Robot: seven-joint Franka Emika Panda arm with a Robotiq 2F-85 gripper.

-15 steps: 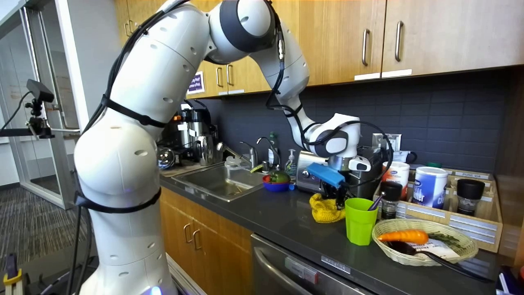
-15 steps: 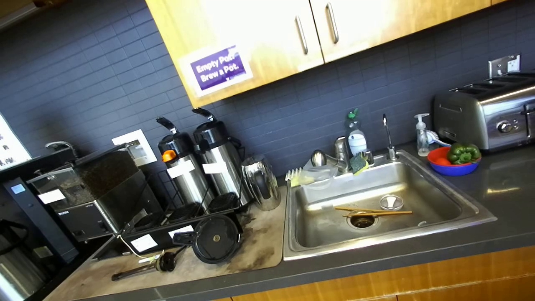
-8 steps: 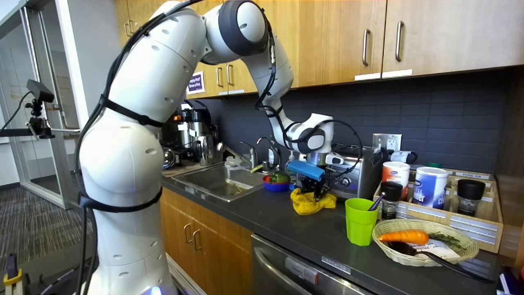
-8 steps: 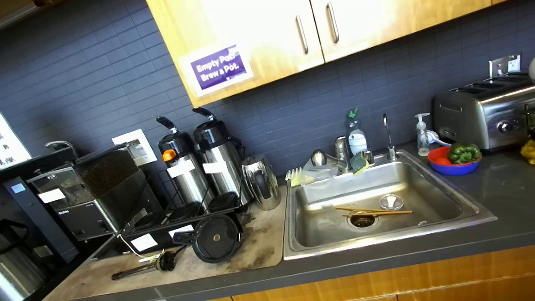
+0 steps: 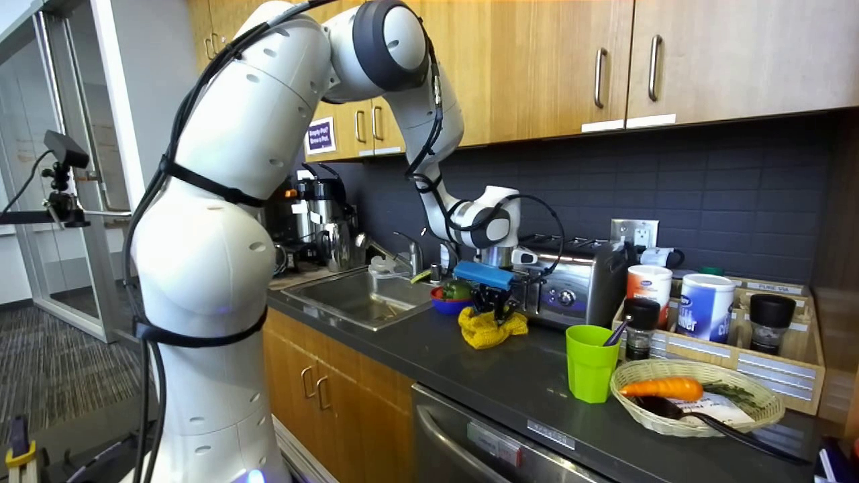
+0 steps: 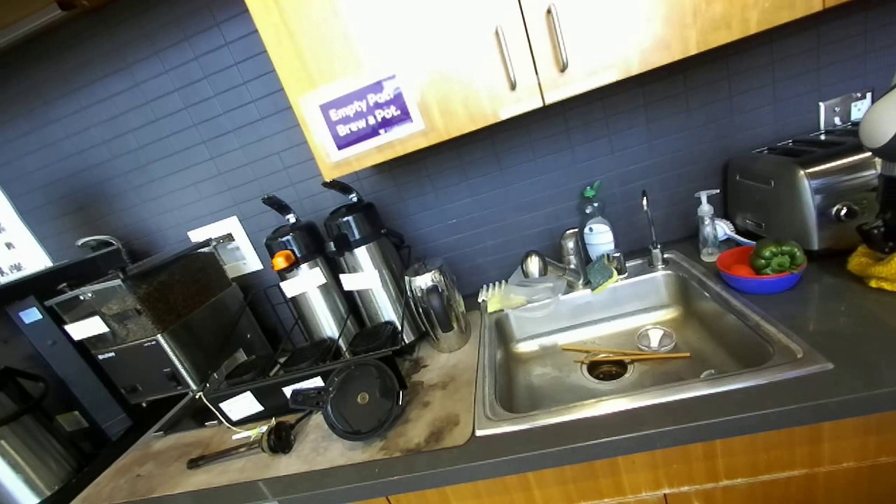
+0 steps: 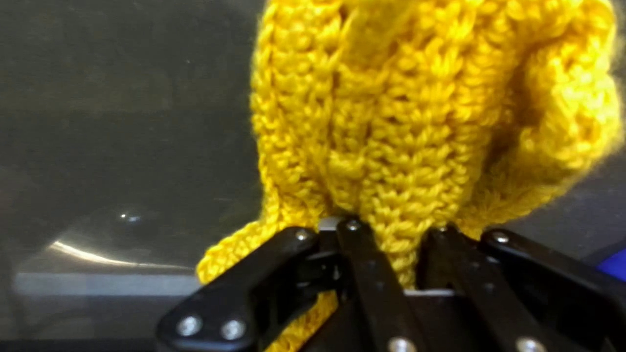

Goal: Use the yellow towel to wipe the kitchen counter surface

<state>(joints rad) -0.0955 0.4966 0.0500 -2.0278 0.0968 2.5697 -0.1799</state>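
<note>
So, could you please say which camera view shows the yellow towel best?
The wrist view: the yellow towel fills much of it, close enough to show the knit, though the top edge cuts it off. Both exterior views show it smaller, bunched at the gripper; in an exterior view the right edge crops the towel.

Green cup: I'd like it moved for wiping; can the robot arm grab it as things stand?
Probably not: the gripper is closed on the yellow towel and would likely have to release it before gripping the green cup standing on the counter.
</note>
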